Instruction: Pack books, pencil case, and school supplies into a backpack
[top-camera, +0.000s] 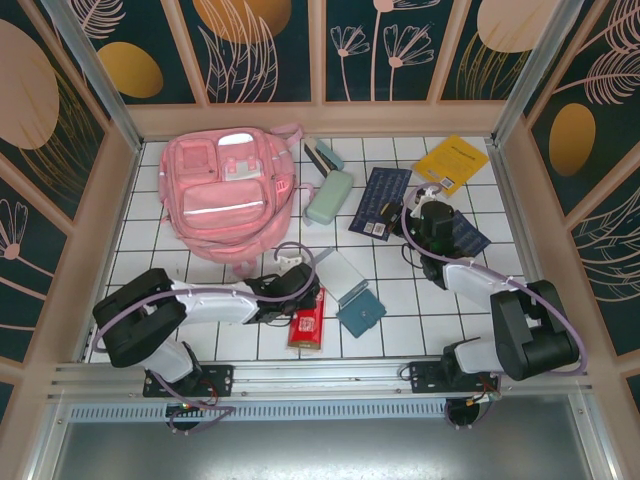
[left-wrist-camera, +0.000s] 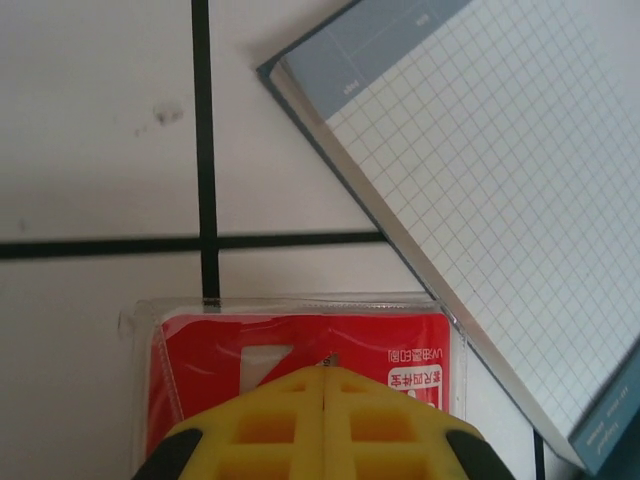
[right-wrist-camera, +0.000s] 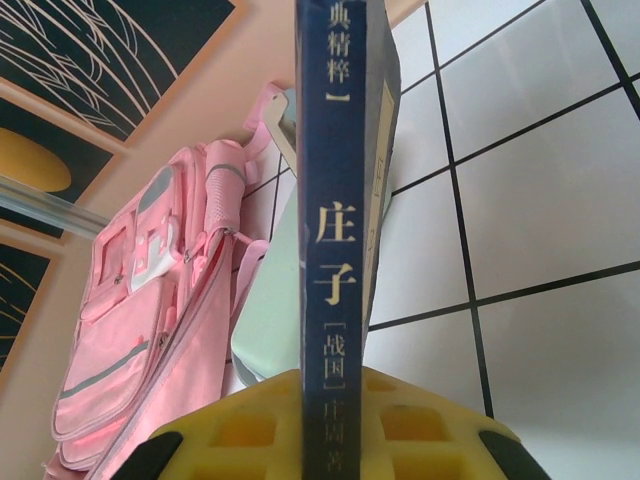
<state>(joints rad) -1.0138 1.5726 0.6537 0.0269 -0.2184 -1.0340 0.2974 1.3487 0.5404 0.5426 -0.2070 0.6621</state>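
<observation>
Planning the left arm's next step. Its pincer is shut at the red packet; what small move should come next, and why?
Probably lift the left pincer slightly. It is shut tight over the packet, and I can't tell whether it pinches the wrapper. A small rise would show if the packet leaves the table before heading for the backpack.

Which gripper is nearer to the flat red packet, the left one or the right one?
Left. The left gripper sits shut right above the red packet; the right gripper is across the table, clamping a navy book.
</observation>
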